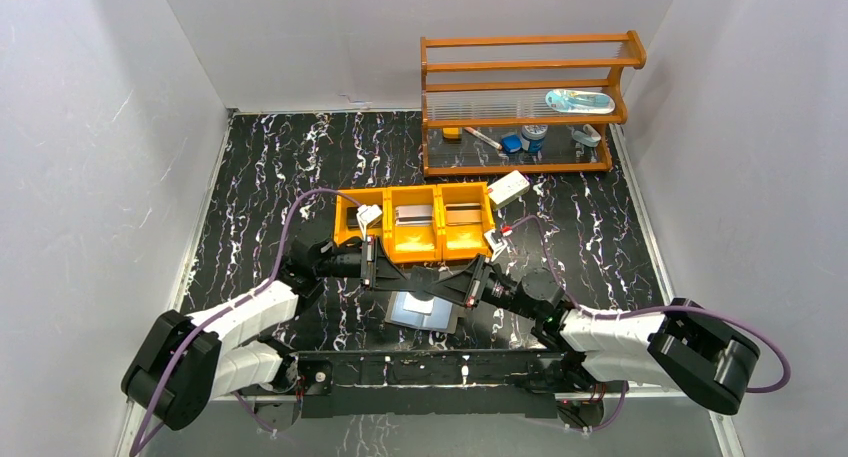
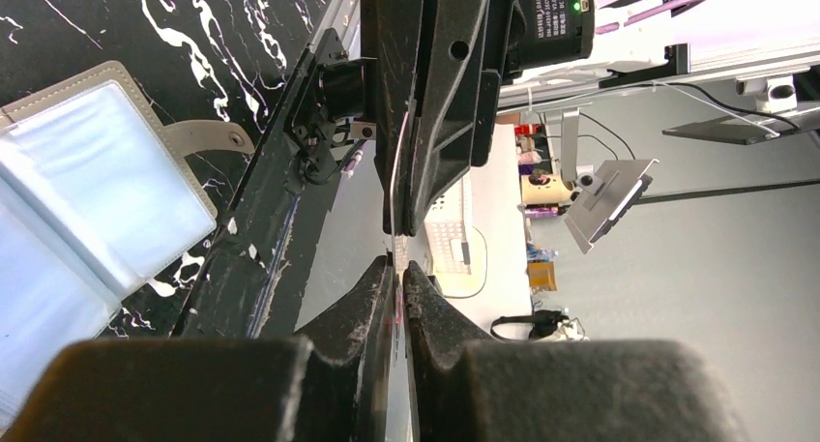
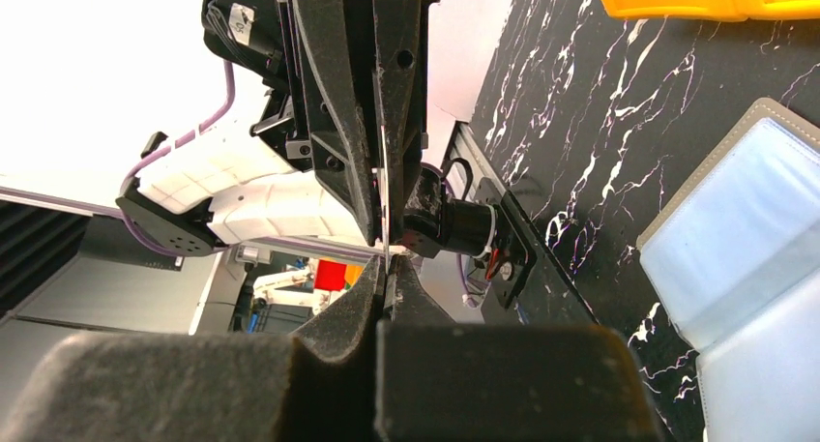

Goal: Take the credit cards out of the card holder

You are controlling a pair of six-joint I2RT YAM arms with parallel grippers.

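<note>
- Left gripper (image 2: 398, 278) and right gripper (image 3: 385, 268): fingertips meet tip to tip. Both sets of jaws are clenched on the same credit card (image 3: 383, 186), which shows edge-on as a thin pale line in the wrist views; its colour cannot be told.
- Table (image 1: 600, 237): black marbled top, beneath both jaws.
- Wooden rack (image 1: 520, 77): well beyond the jaws, with small oddments on its shelf; no part in the job.
- Orange tray (image 1: 412, 245): just beyond the jaws. A silvery card (image 1: 415, 215) lies in the middle compartment, a brownish card (image 1: 462, 214) in the right one.
- Card holder (image 1: 415, 310): directly below the jaws, lying open and flat with its pale blue faces up. No card can be made out in the pockets that show.
- Step in hand, as judged: the third card is out of its pocket and passing between the grippers.
- Next move, as judged: one gripper lets go while the other keeps a firm pinch, then carries the card to the tray. A thin card held by its rim may pivot or slip.
</note>
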